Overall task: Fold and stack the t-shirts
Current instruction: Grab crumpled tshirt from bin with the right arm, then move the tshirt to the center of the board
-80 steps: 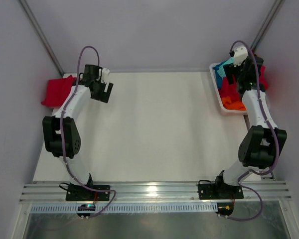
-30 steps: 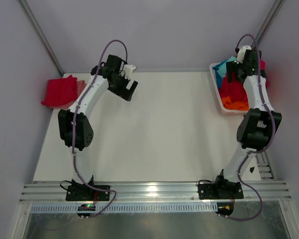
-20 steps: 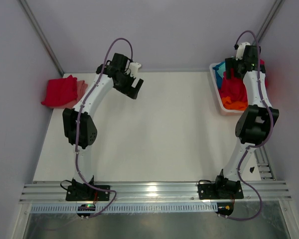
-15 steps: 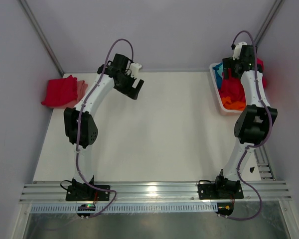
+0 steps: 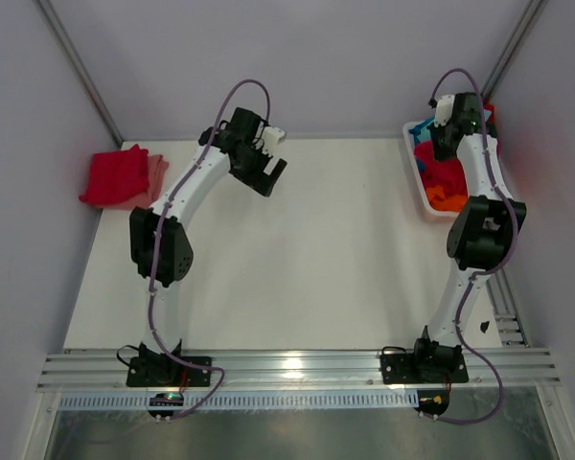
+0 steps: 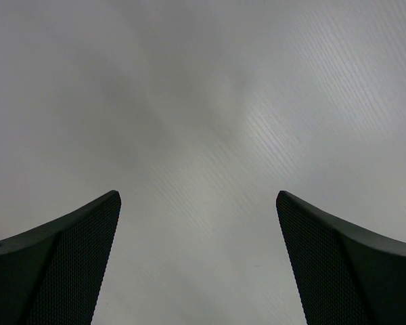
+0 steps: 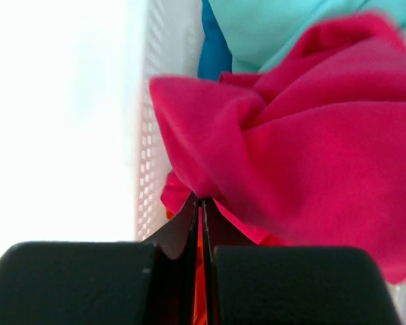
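Right wrist view has my right gripper (image 7: 201, 203) with its jaws pressed together on a fold of the magenta t-shirt (image 7: 311, 135). The shirt bunches just beyond the tips, over the white basket (image 7: 152, 135). My left gripper (image 6: 197, 196) hangs with its jaws spread wide, over bare table (image 6: 203, 101). A folded red t-shirt (image 5: 115, 174) lies at the table's far left edge.

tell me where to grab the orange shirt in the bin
Likely pinch the orange shirt at its crumpled near end, from straight above: the bin walls block the sides and the red shirt covers its far part.
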Robot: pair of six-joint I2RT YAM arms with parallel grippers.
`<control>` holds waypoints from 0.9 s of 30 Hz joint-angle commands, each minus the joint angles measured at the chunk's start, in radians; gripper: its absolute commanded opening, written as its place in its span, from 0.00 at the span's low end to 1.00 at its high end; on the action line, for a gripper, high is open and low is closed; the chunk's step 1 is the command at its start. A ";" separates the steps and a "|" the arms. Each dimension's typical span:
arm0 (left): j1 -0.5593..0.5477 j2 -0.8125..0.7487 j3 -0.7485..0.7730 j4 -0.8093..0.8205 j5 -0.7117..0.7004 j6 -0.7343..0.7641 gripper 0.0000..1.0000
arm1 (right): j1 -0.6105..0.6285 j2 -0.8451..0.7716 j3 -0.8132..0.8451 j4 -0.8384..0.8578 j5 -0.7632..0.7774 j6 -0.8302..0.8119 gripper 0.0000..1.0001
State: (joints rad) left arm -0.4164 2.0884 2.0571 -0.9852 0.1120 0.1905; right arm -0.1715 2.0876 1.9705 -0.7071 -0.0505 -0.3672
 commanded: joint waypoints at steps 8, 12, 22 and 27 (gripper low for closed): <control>-0.068 0.019 -0.037 0.048 -0.083 -0.034 0.99 | 0.263 -0.236 0.396 -0.220 -0.340 -0.065 0.03; -0.068 0.032 0.004 0.065 -0.103 -0.045 0.99 | 0.362 -0.402 0.210 -0.175 -0.462 -0.064 0.03; -0.067 0.009 -0.015 0.092 -0.299 -0.034 0.99 | 0.435 -0.455 0.073 -0.341 -0.689 -0.025 0.03; -0.047 -0.022 -0.006 0.129 -0.360 -0.013 0.99 | 0.446 -0.520 -0.145 -0.335 -0.663 -0.085 0.03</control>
State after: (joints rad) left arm -0.4816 2.1300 2.0361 -0.9184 -0.1741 0.1654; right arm 0.2733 1.6421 1.8988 -1.0344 -0.6865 -0.3977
